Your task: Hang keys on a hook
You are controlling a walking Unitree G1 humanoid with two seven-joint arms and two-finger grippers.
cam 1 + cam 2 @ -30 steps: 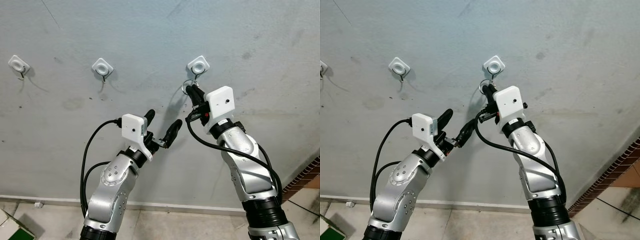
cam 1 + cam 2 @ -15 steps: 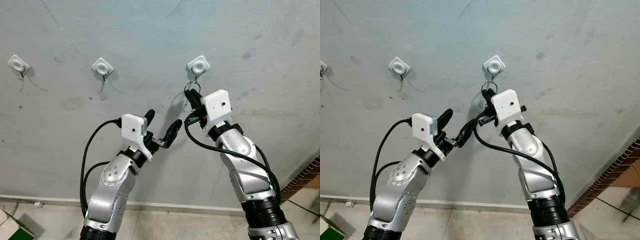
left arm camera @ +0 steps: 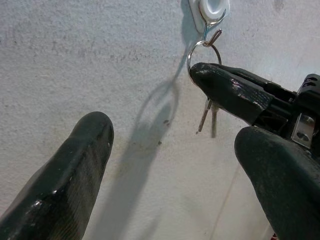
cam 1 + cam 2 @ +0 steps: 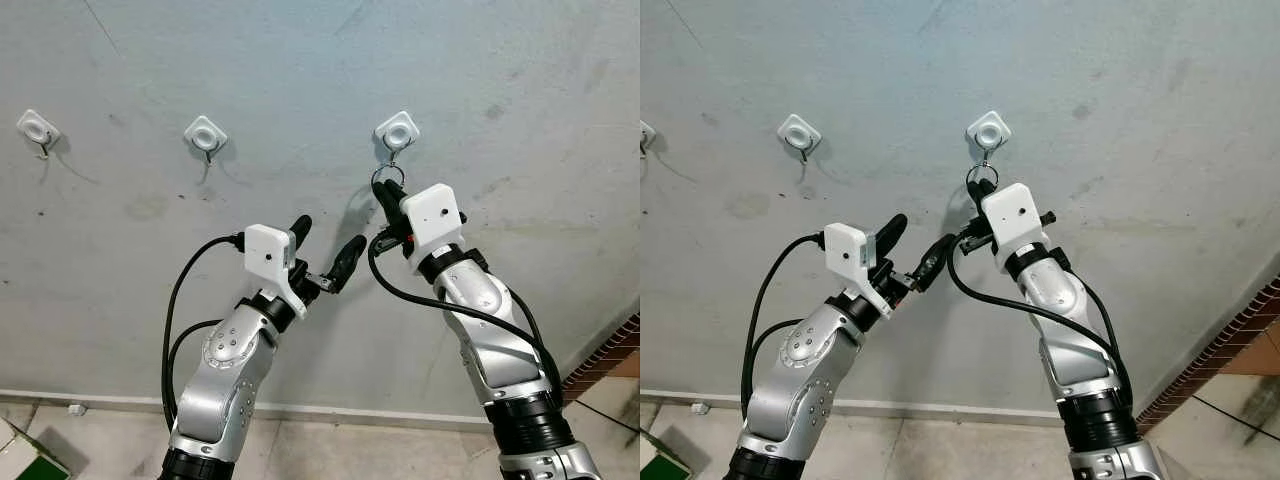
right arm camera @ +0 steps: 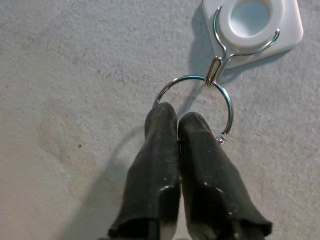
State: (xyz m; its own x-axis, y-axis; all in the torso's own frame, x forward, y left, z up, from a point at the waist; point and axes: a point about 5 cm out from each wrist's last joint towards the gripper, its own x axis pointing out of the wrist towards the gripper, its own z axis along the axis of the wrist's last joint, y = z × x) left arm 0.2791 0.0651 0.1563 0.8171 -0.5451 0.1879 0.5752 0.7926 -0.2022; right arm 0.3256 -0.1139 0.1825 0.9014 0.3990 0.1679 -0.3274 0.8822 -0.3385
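Right arm raised to the wall hook

The right gripper (image 5: 177,122) pinches the key ring (image 5: 194,100) hanging on the hook (image 5: 218,65); the left gripper (image 4: 322,250) is spread open beside it.

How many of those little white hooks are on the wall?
3: the left hook near the picture's edge, the middle hook, and the right hook, where the key ring hangs above the right gripper.
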